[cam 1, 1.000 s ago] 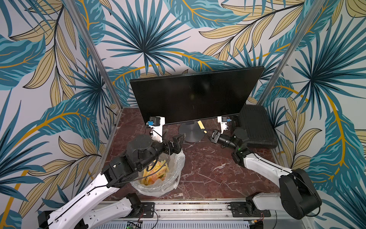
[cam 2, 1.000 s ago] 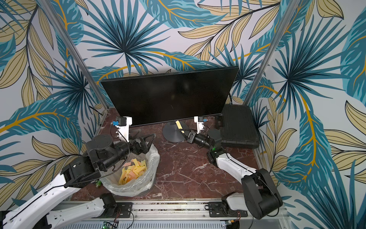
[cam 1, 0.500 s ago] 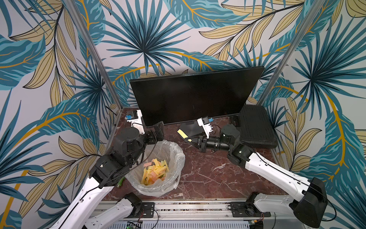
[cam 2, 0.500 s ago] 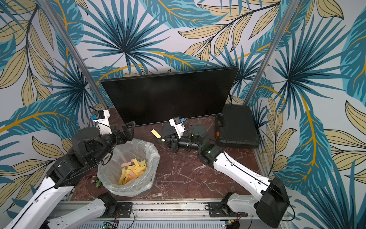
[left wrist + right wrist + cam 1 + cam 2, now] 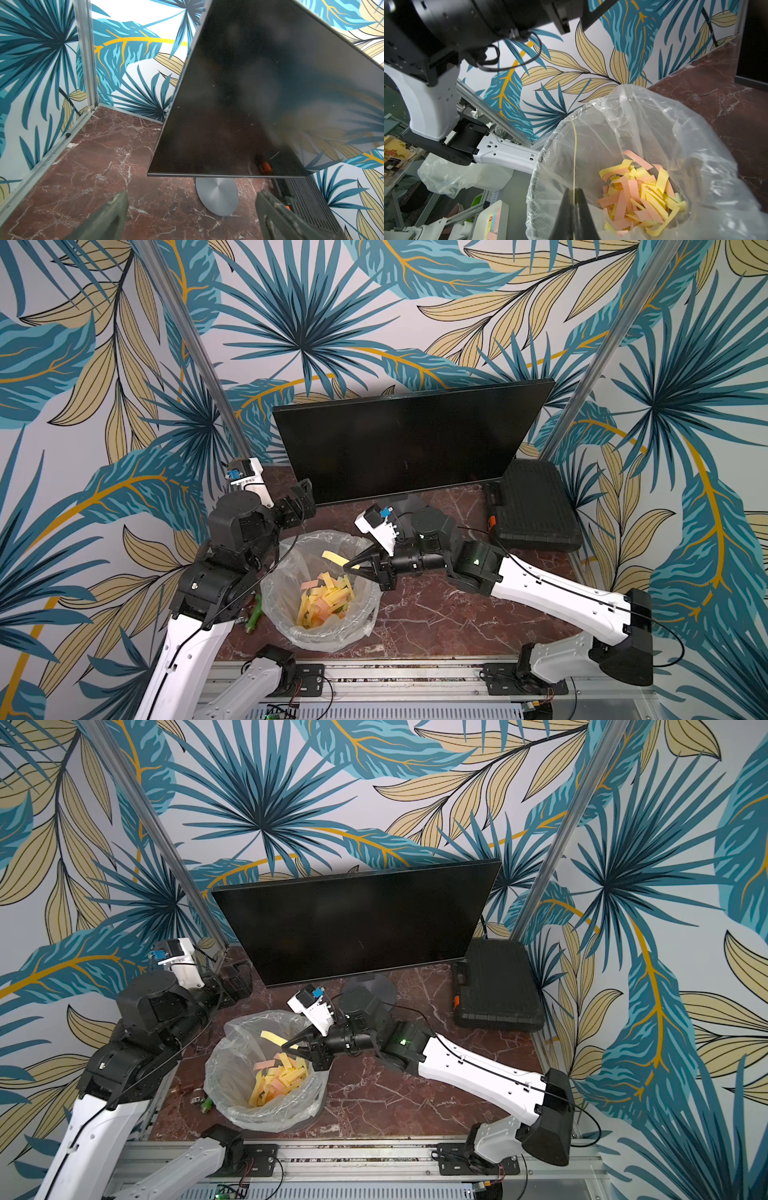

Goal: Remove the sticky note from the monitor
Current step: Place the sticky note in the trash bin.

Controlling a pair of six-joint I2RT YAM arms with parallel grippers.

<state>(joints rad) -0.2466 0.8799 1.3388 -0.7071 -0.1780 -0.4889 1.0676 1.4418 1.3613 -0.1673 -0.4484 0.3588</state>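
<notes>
Left gripper [image 5: 304,499] hangs wide open and empty, with the monitor [image 5: 409,439] just ahead of its fingers [image 5: 113,216]. The bin [image 5: 275,589] sits under the right gripper [image 5: 353,565], which is clamped on the yellow note [image 5: 333,558]. The note juts past its tips, above the scraps [image 5: 324,601] and well clear of the monitor behind.

marble table [image 5: 436,614]: monitor [image 5: 407,439], bin [image 5: 272,597], case [image 5: 536,506]

sticky note [image 5: 335,559] over bin [image 5: 291,558], blk monitor [image 5: 411,443] upright
</notes>
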